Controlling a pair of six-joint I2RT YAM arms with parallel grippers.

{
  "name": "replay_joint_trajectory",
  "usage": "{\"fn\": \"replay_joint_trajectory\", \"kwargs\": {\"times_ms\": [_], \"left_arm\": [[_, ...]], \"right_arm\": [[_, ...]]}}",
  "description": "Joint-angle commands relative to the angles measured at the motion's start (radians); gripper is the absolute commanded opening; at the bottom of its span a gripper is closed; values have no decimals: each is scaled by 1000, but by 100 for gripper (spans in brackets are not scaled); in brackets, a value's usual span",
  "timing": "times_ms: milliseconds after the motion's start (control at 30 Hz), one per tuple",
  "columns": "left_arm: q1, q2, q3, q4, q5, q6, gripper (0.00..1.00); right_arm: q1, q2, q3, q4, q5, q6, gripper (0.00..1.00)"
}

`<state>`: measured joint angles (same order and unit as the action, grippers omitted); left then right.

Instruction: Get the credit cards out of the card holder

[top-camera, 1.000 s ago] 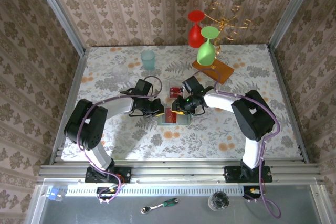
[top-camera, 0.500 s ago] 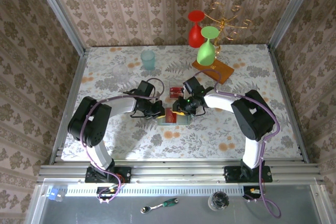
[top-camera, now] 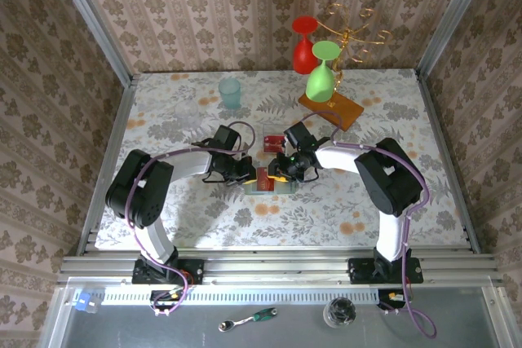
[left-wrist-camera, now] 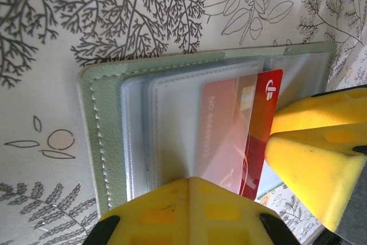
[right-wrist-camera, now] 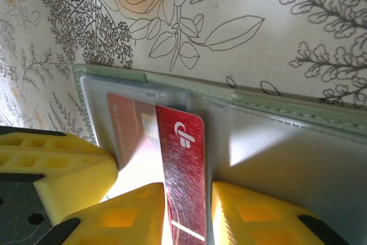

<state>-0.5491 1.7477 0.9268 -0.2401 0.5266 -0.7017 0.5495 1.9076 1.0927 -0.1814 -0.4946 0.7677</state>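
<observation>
The grey-green card holder lies open on the table, its pale panels facing up. A red credit card sticks partway out of a clear sleeve and tilts upward. My right gripper has one yellow finger on each side of the card and is still part open. My left gripper is shut, its tip pinching the clear sleeve of the card holder. In the left wrist view the red credit card meets the right gripper's fingers. Seen from above, the left gripper and right gripper meet over the holder. The blue card is hidden.
A small red-and-white rectangle lies just behind the holder. Further back stand a teal cup, a clear glass and an orange-brown wooden slab bearing a gold rack with green and red glasses.
The left arm's elbow has shifted a little to the right. Both grippers stay at the holder, and the red card has hardly moved.
</observation>
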Motion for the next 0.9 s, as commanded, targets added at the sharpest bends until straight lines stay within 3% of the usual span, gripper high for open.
{"fn": "replay_joint_trajectory", "kwargs": {"times_ms": [0,867], "left_arm": [[3,13,0,-31,-15,27,1],[3,21,-3,-24,-13,25,1]], "right_arm": [[-3,25,-14,24,-41,22,29],[-5,0,-56,129,-89,73,20]]}}
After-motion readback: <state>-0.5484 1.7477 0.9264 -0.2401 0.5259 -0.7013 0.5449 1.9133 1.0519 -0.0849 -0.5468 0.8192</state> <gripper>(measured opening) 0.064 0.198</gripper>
